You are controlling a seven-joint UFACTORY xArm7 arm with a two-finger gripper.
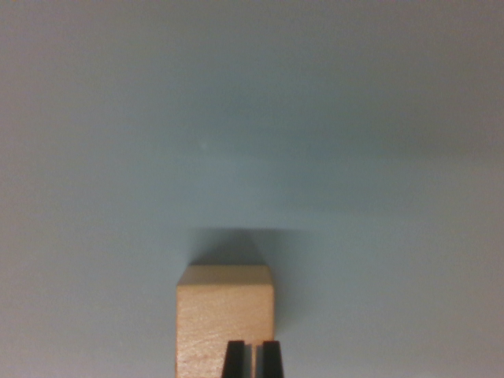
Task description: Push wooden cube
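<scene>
A pale wooden cube (224, 315) rests on a plain grey-blue surface (252, 142), low in the wrist view and a little left of centre. Its shadow falls on the surface just beyond its far edge. My gripper (253, 358) rises from the bottom edge right in front of the cube's near face. Its two black fingertips (235, 361) stand together with only a thin slit between them and nothing held. The tips overlap the cube's lower right part in the picture; whether they touch it I cannot tell.
The grey-blue surface fills the rest of the view with no other object, edge or obstacle showing. A faint light band crosses it at mid height.
</scene>
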